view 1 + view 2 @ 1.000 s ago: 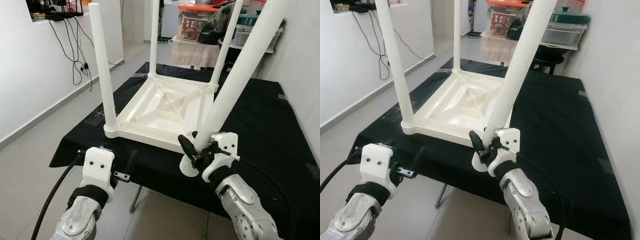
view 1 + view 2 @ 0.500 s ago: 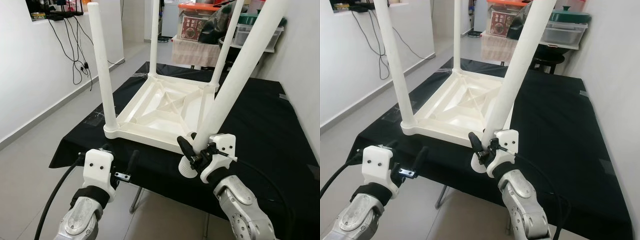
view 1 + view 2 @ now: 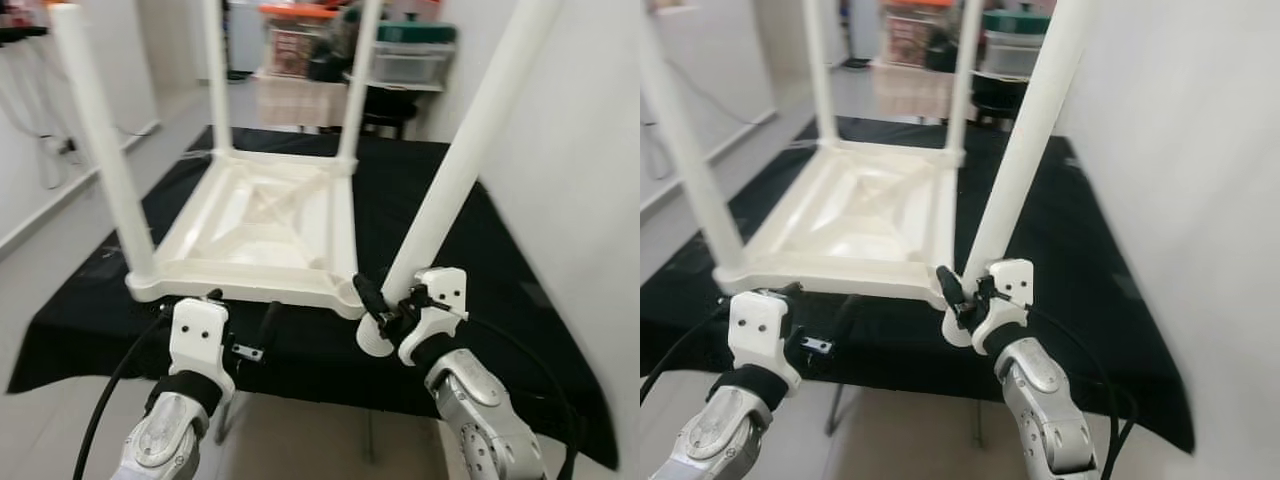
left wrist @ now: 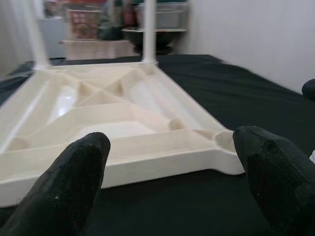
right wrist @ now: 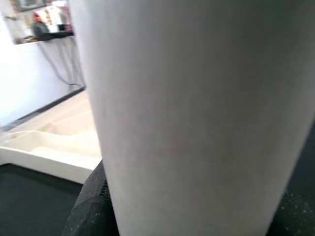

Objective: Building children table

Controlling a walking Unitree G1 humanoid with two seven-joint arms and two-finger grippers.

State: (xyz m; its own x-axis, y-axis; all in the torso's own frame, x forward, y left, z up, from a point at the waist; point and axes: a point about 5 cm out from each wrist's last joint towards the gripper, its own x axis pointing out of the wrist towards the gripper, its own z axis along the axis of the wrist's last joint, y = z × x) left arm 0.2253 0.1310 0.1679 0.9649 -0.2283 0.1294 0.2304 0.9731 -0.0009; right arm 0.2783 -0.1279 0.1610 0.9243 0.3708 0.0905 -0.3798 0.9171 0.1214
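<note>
Right gripper clamped around loose white table leg near its low end – leg tilts up, away to right. Left gripper fingers spread wide, holding nothing, near table's front edge. White table lies upside down on black cloth – three legs up.

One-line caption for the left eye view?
Right gripper holds the fourth white leg beside the upturned tabletop; left gripper waits open.

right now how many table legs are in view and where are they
4. Three stand upright in the upturned tabletop: near-left leg, far-left leg, far-right leg. The loose fourth leg is tilted, held by the right gripper beside the near-right corner.
</note>
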